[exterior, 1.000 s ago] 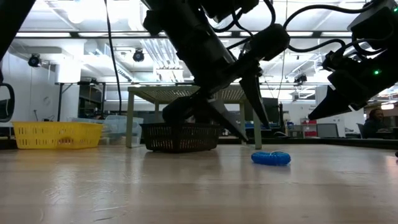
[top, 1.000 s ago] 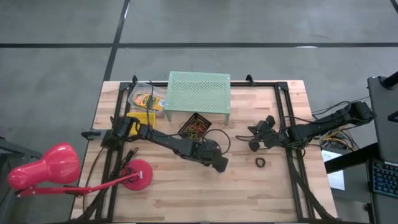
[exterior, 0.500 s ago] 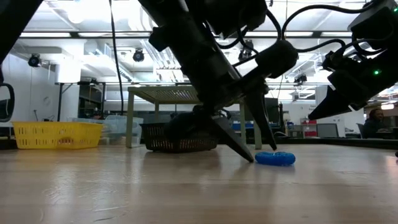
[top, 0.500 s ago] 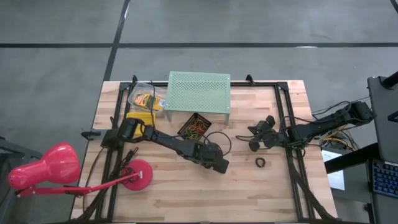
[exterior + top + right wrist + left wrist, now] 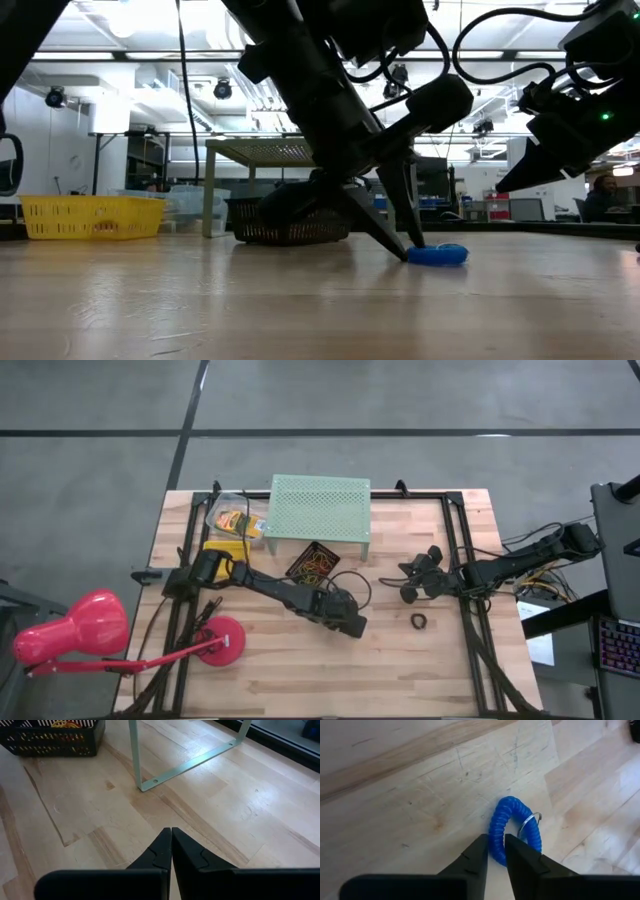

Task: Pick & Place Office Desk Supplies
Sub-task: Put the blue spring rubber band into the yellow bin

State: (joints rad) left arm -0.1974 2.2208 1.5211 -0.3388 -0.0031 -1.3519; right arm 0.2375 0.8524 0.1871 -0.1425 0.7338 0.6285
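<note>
Bare tabletop below green stand

Glossy blue plastic coil on scratched, slightly shiny wooden table.

A robotics lab or workshop hall: a pale wooden surface stands on grey concrete floor marked with dark lines. Level across it, exposed ceiling ducts, strip lighting, a mounted camera and benches with monitors fill the room.
</note>
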